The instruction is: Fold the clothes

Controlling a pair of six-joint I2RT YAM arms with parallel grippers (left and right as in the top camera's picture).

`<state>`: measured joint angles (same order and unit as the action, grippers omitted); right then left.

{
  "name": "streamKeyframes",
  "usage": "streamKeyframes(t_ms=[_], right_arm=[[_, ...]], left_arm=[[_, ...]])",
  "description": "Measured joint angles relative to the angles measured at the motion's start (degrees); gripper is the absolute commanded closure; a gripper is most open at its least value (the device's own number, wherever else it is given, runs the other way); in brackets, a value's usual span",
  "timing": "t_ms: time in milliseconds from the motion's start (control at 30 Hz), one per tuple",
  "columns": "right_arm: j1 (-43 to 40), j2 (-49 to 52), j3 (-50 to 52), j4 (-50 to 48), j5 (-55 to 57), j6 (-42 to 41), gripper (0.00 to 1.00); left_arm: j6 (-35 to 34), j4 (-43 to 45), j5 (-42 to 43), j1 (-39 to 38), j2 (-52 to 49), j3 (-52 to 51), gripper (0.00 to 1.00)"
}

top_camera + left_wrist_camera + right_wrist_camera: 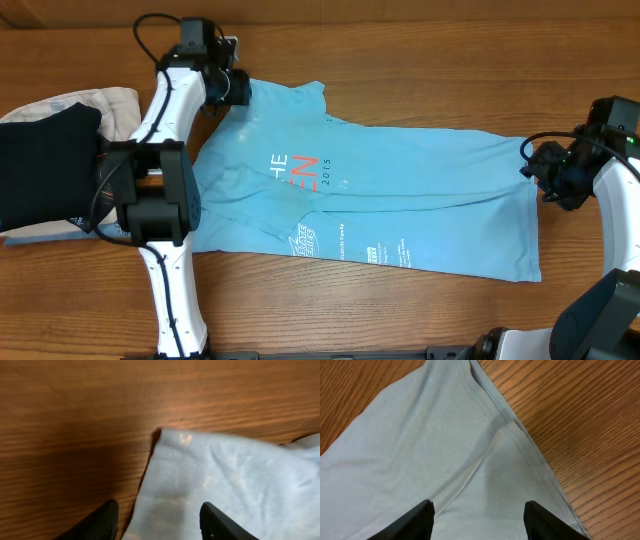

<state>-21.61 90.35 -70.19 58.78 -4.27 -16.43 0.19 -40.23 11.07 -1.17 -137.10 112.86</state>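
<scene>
While both arms sit at opposite ends of it, the shirt (pixel 420 190) lies spread across the middle of the bench (pixel 420 50). It's print side up, with the red-and-white lettering and "2015" near its centre and more white print down by the near hem. It's mostly flat, with a few long wrinkles running across it.

My left end effector (pixel 235 88) is at the far left corner of the shirt. On the left wrist cam its fingers (pixel 107 520) are spread, one over bare wood and the other over the cloth, so the corner's edge runs up between them. I can't tell whether they're actually touching the fabric.

My right end effector (pixel 545 170) is at the shirt's right edge. The right wrist cam shows it (pixel 479 520) spread wide too, directly above the stitched hem, where one layer overlaps another. It isn't pinching anything.

At the left end of the bench there's a black garment (pixel 45 165) sitting on top of a beige one (pixel 115 105), with the left arm between them and the shirt.
</scene>
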Motion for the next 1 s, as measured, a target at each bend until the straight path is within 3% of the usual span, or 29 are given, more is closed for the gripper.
streamKeyframes(t_ms=[200, 367, 500, 600, 733, 867, 1000], right_arm=[[0.0, 0.0, 0.0, 0.31, 0.02, 0.02, 0.39], [0.0, 0.0, 0.0, 0.35, 0.0, 0.02, 0.39], [0.0, 0.02, 0.0, 0.33, 0.02, -0.04, 0.39], [0.0, 0.02, 0.0, 0.35, 0.04, 0.02, 0.39], [0.0, 0.02, 0.0, 0.31, 0.02, 0.0, 0.39], [0.0, 0.02, 0.0, 0.17, 0.02, 0.02, 0.39], [0.0, 0.02, 0.0, -0.96, 0.02, 0.0, 0.44]], left_arm=[[0.28, 0.37, -2.12, -0.15, -1.9, 0.07, 0.43], [0.35, 0.11, -3.89, -0.15, -1.9, 0.07, 0.48], [0.44, -0.5, -3.87, -0.15, -1.9, 0.07, 0.56], [0.5, -1.33, -3.89, -0.31, -1.9, 0.13, 0.71], [0.72, -2.84, -4.04, -0.55, -1.9, 0.33, 0.77], [0.98, -4.63, -4.07, -1.11, -1.88, 0.55, 0.92], [0.83, -5.25, -4.04, -1.38, -1.88, 0.66, 0.96]])
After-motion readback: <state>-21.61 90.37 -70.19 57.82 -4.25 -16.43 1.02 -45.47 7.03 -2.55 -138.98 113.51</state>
